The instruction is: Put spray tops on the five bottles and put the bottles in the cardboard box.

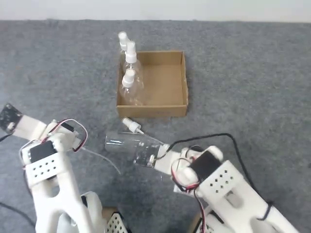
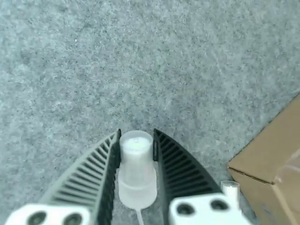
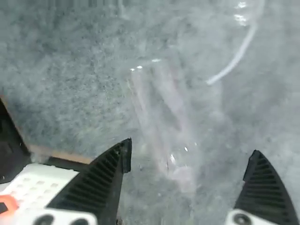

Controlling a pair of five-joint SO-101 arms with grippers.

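A clear, uncapped bottle (image 1: 127,142) lies on its side on the grey carpet in front of the cardboard box (image 1: 167,85). My right gripper (image 1: 148,158) is at its near end, open, with the bottle (image 3: 164,112) lying between its spread fingers (image 3: 112,168). My left gripper (image 2: 136,136) is shut on a white spray top (image 2: 136,173), to the left of the lying bottle, and the top's thin tube (image 1: 104,160) trails toward that bottle. Another spray top (image 1: 132,125) lies loose by the box's front wall. Two capped bottles (image 1: 130,82) stand in the box's left side.
A third capped bottle (image 1: 122,39) stands at the box's far left corner; whether it is inside I cannot tell. The right half of the box holds nothing. Open carpet (image 1: 252,73) lies to the right of and behind the box. The box corner (image 2: 272,164) is close to my left gripper.
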